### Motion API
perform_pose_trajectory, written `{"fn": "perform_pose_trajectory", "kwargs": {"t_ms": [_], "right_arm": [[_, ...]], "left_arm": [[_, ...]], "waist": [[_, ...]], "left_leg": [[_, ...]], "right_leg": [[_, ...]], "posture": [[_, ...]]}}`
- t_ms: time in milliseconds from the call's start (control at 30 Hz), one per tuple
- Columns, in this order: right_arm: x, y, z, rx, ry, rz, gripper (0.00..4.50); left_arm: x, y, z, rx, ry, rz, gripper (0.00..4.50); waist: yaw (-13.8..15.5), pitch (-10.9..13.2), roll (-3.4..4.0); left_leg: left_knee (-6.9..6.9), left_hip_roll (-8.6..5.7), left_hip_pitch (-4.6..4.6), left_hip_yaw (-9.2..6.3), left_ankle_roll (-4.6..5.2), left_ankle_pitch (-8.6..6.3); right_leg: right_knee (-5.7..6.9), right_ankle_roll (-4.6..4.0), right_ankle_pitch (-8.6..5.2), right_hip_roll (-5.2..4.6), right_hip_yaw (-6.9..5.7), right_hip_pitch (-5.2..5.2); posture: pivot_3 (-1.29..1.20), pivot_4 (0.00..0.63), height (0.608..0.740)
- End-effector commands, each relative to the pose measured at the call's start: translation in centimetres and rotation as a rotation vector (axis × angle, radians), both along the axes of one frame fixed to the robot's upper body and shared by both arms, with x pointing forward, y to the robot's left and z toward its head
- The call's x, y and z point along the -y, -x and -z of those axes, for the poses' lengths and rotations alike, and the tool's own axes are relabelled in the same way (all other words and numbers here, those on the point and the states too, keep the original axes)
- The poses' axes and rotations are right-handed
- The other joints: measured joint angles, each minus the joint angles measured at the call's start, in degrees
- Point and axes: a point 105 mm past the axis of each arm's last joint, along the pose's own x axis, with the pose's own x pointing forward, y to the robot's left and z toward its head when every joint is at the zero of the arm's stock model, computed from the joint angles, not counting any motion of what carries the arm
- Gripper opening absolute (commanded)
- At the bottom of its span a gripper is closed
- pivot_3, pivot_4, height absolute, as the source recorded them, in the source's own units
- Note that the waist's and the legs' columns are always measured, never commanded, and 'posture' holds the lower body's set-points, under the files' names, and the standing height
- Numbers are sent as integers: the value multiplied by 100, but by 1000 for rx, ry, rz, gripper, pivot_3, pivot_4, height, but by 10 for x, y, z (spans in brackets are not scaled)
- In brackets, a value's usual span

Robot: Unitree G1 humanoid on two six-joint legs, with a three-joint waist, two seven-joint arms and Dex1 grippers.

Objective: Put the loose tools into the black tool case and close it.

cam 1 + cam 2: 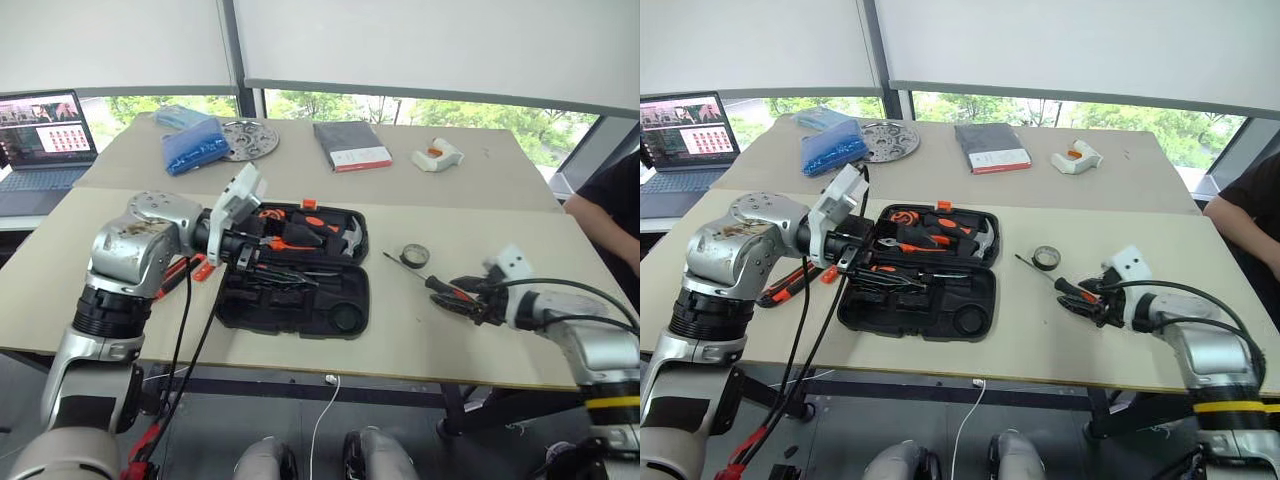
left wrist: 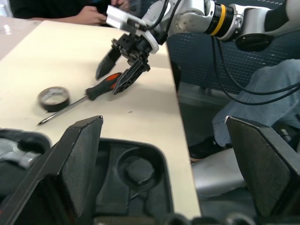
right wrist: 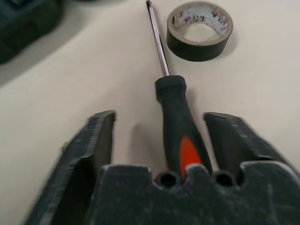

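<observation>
Beige counter (image 1: 400,340) carries the black tool case (image 1: 300,290), lying open near the front edge with orange-handled tools in its recesses. Over the case's left end hangs the left claw (image 2: 164,164), its fingers spread wide and holding nothing. Right of the case, well apart from it, the right claw (image 3: 161,140) straddles the handle of a long-shaft screwdriver (image 3: 176,122), fingers part open and not yet touching it. Just beyond the screwdriver's shaft lies a roll of tape (image 3: 200,30).
</observation>
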Motion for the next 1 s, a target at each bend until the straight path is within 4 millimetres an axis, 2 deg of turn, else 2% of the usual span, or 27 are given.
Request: {"fn": "perform_pose_trajectory", "kwargs": {"t_ms": [33,100,167,267,333,400,533,633,833,1000], "right_arm": [[3,-3,-4,45,45,-12,1731],[0,2,-11,66,33,-46,1061],[-7,8,-25,108,7,-103,1039],[-38,16,-68,268,-64,-246,1039],[-68,19,-81,302,-73,-343,1039],[-95,23,-86,312,-58,-446,1039],[-145,23,-81,283,-18,-629,1039],[-170,15,-71,271,69,-716,1039],[-193,-12,-58,278,199,-733,1039],[-198,-17,-51,284,236,-761,1039]], "left_arm": [[-3,2,-8,52,-1,-4,4500],[-8,2,-7,52,-6,-18,4500],[-14,1,-6,50,-17,-42,4500],[-29,2,-1,51,-49,-95,4500],[-40,4,4,62,-76,-123,4500],[-48,6,7,58,-83,-151,4500],[-68,13,10,55,-112,-217,4500],[-79,15,11,53,-121,-274,4500],[-94,18,9,49,-114,-369,4500],[-96,14,8,61,-104,-403,4500]], "waist": [[-3,0,0],[-19,1,1],[-25,1,4],[-77,9,16],[-135,11,19],[-171,11,19],[-143,11,17],[-100,12,18],[-19,12,17],[-31,12,17]], "left_leg": [[0,-1,-1,0,0,0],[0,0,0,0,0,0],[-1,2,2,-1,0,0],[-1,5,5,-2,-1,0],[-2,6,11,-1,-2,0],[-4,10,16,-1,-8,2],[-33,9,23,-7,-33,-1],[-37,5,21,-6,-18,8],[-25,0,-2,-4,-17,8],[-27,-2,-10,-5,-17,8]], "right_leg": [[-1,0,0,0,-1,0],[-1,1,-1,-2,0,0],[0,2,-1,-2,0,0],[3,2,-2,0,7,-1],[7,2,-2,0,15,-2],[10,2,-2,0,17,-2],[9,-2,-4,-2,9,-3],[10,-12,-10,-3,6,-8],[6,-23,-16,-2,-9,-16],[5,-24,-20,-3,-16,-20]], "posture": [[0,150,718],[0,150,718],[0,150,718],[0,150,718],[0,150,718],[0,150,718],[0,150,718],[0,150,718],[0,150,718],[0,150,718]]}}
